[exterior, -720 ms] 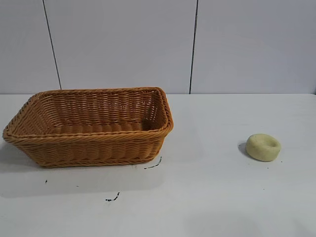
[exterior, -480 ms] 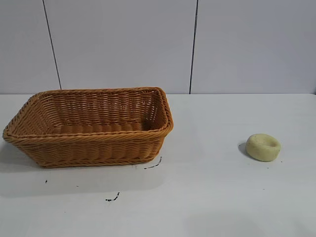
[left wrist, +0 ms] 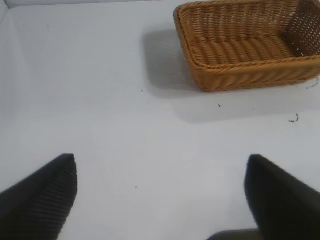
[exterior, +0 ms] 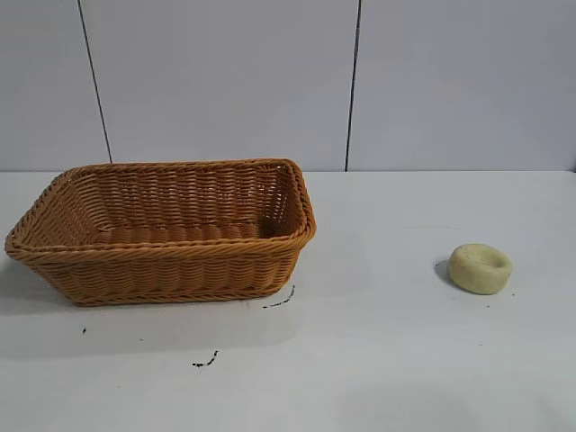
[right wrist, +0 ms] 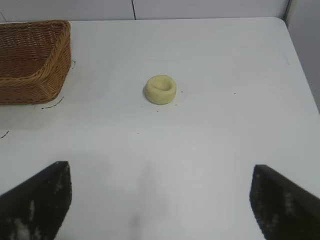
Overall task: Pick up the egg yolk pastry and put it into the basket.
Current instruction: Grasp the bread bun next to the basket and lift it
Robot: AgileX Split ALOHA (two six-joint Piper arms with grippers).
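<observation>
Bright, even light; soft shadows

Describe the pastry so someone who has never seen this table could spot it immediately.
On the white table, start at the wicker basket on the left of the exterior view and look right across bare surface. The pastry sits there alone: a small, pale yellow, matte round puck with a dimple in its top.

White table carries the basket and egg yolk pastry, well apart
</observation>
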